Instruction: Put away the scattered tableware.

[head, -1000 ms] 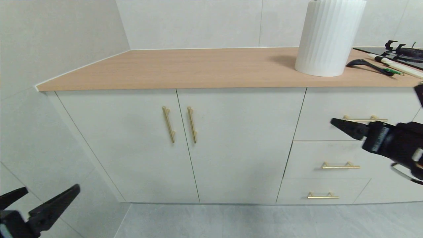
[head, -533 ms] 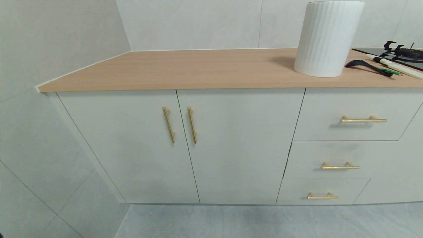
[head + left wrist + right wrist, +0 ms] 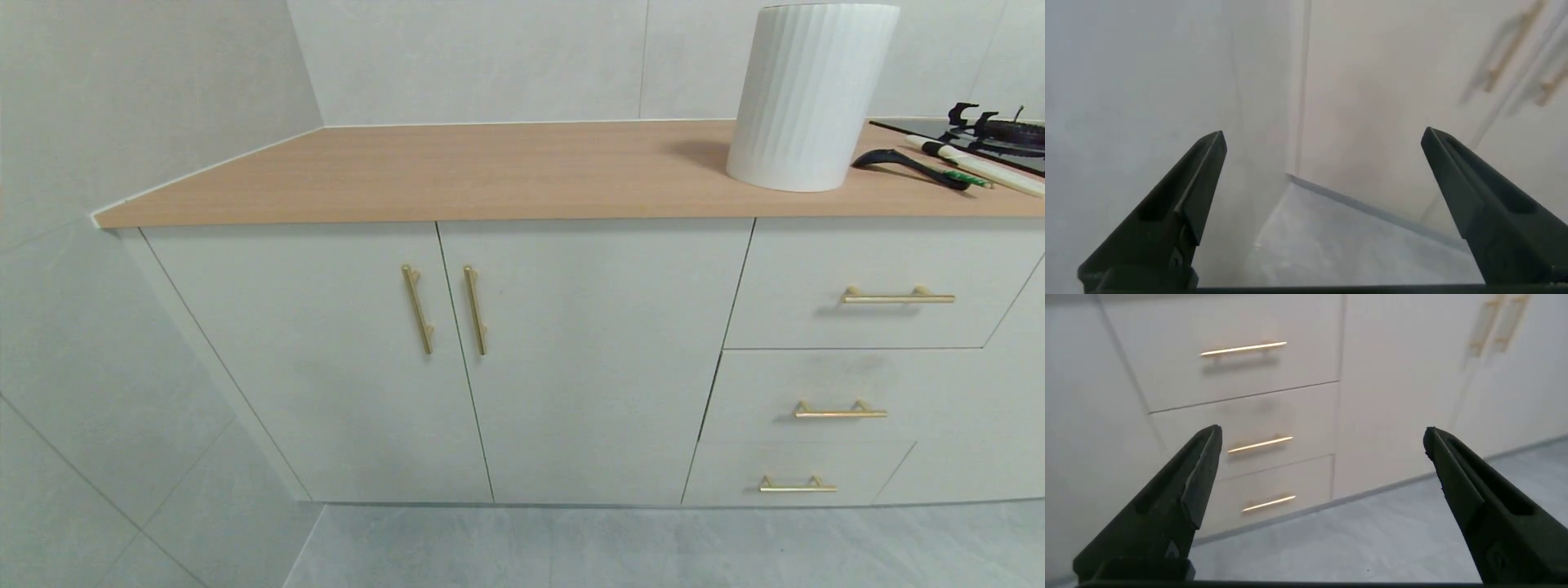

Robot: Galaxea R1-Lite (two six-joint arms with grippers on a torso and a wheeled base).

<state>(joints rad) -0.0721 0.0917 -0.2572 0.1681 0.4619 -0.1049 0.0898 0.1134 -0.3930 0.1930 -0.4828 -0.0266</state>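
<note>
A black ladle (image 3: pixel 910 164) and white chopsticks with a green-tipped utensil (image 3: pixel 971 167) lie on the wooden countertop (image 3: pixel 457 167) at the far right. A tall ribbed white container (image 3: pixel 804 94) stands beside them. My left gripper (image 3: pixel 1323 155) is open, low down, facing the corner where the cabinet side meets the wall and floor. My right gripper (image 3: pixel 1323 449) is open too, low in front of the drawers (image 3: pixel 1245 376), holding nothing.
White cabinet doors with gold handles (image 3: pixel 445 309) sit under the counter, and three drawers (image 3: pixel 865 351) are at the right. A black stove top (image 3: pixel 992 131) is at the far right edge. Grey tile floor (image 3: pixel 653 547) lies below.
Both grippers have dropped out of the head view: the left from the lower left corner, the right from in front of the top drawer. The tableware has not moved.
</note>
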